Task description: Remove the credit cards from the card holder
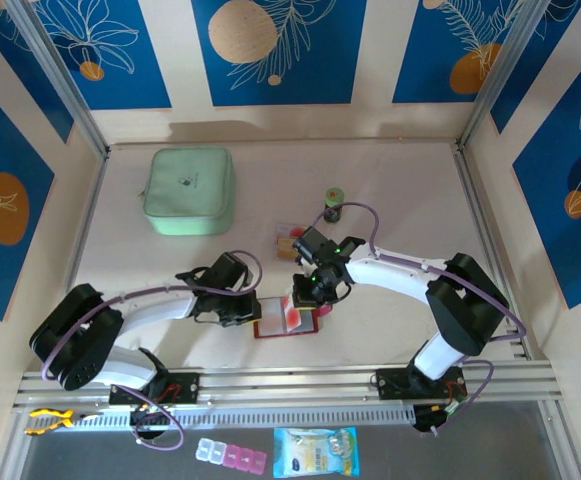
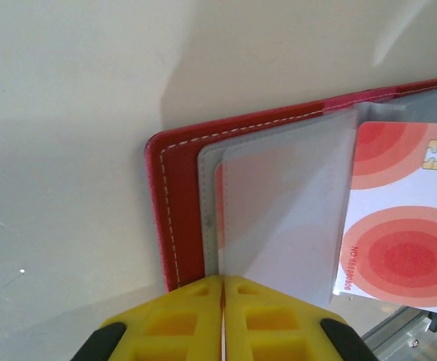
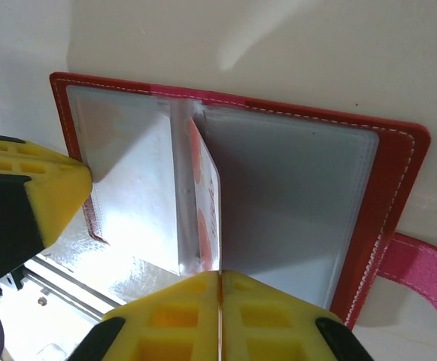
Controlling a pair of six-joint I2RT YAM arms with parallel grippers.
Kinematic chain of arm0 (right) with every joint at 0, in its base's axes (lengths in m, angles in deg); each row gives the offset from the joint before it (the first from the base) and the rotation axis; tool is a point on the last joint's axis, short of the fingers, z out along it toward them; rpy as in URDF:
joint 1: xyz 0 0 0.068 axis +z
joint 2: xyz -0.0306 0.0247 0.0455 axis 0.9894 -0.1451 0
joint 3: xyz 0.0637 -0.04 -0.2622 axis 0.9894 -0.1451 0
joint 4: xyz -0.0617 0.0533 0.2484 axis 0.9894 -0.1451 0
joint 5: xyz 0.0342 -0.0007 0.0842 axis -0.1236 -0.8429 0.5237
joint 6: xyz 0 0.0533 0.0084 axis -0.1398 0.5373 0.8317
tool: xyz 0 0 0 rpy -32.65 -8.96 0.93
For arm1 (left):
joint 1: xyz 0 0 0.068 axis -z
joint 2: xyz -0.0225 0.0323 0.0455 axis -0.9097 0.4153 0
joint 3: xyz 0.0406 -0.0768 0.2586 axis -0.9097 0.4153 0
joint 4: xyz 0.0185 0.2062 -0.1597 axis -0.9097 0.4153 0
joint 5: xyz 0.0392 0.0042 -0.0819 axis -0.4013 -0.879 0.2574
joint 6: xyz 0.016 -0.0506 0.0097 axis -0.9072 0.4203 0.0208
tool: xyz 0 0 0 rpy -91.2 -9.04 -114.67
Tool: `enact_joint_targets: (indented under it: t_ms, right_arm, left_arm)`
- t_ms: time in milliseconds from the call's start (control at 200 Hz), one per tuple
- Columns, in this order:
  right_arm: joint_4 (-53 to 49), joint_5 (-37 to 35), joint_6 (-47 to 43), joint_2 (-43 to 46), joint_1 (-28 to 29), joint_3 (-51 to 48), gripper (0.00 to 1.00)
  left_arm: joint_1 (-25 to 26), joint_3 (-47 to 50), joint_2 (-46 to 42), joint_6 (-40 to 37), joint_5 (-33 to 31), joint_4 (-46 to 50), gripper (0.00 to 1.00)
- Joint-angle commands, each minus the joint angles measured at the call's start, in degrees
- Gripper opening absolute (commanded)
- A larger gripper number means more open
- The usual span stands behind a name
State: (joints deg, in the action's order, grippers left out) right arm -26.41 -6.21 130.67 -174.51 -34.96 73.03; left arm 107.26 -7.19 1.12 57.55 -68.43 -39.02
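Pinning the open holder (image 1: pixel 285 318) at the worktop's (image 1: pixel 410 190) near edge, the left end effector (image 2: pixel 223 301) sits closed with its tips on the left flap, apparently to steady it. The right end effector (image 3: pixel 220 301), also closed, seems to nip the near edge of a card (image 3: pixel 203 192) standing upright by the spine, likely to draw it free. The holder is dark red with white stitching, clear sleeves (image 3: pixel 293 203) and a pink tab (image 3: pixel 421 271). The card is white with red-orange circles and a chip. Well beyond lies a mint pouch (image 1: pixel 190 190).
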Motion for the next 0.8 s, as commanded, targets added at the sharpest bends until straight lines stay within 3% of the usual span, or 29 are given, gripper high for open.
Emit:
enact_joint_targets:
  t_ms: [0, 575, 795]
  right_arm:
    - [0.24, 2.12, 1.86, -0.45, 0.59, 1.08, 0.12]
    - [2.32, 3.65, 2.60, -1.83, 0.66, 0.24, 0.14]
    - [0.98, 2.11, 2.10, -0.99, 0.72, 0.59, 0.09]
  left_arm:
    - [0.35, 1.02, -1.05, 0.93, -0.23, -0.15, 0.08]
    - [0.32, 1.09, -0.84, 0.90, -0.05, -0.60, 0.08]
    - [0.33, 0.85, -1.52, 0.84, -0.49, -0.08, 0.09]
